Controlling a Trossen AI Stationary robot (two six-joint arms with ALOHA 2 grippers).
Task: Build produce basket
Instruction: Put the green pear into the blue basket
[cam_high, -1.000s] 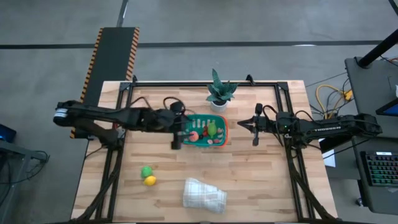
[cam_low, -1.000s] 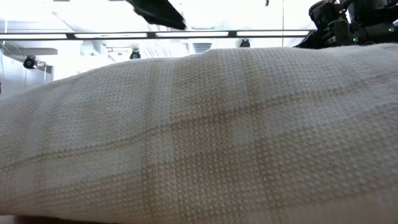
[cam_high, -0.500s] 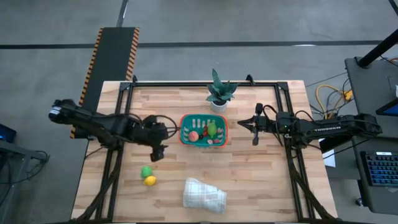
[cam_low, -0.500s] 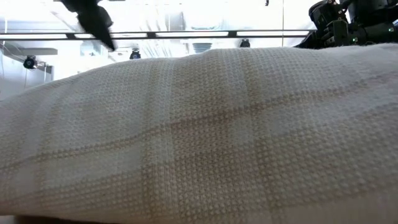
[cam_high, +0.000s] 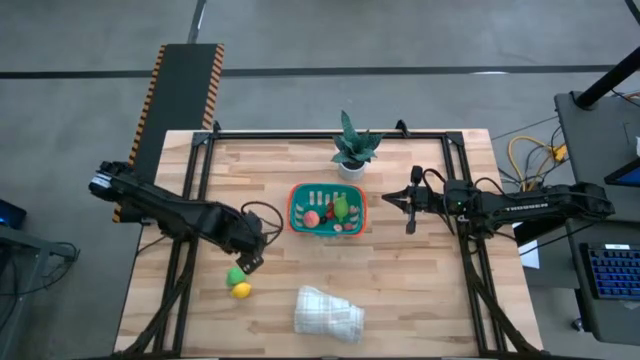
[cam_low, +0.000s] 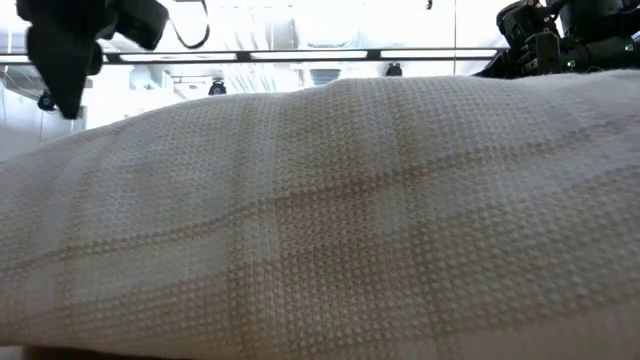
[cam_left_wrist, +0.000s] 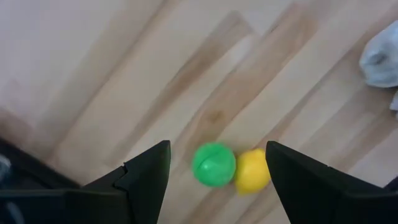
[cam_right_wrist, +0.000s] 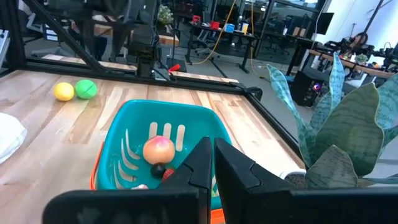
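The teal basket (cam_high: 327, 210) with an orange rim stands mid-table and holds pink, green and red produce (cam_right_wrist: 158, 150). A green ball (cam_left_wrist: 214, 164) and a yellow ball (cam_left_wrist: 252, 170) lie touching each other on the wood near the table's left front. My left gripper (cam_left_wrist: 217, 148) hangs open above them, pointing down, with the green ball showing between its fingers; it touches nothing. My right gripper (cam_high: 388, 200) waits shut and level, just right of the basket.
A folded white checked cloth (cam_high: 328, 312) lies near the front edge, right of the two balls, and fills the low view. A potted plant (cam_high: 352, 145) stands behind the basket. A black frame rail (cam_high: 330, 135) runs round the table.
My left gripper has left the basket's left rim and gone toward the table's near left, sinking and turning about its own axis, until it hangs over the green and yellow balls. It has stayed open. The right arm has kept still.
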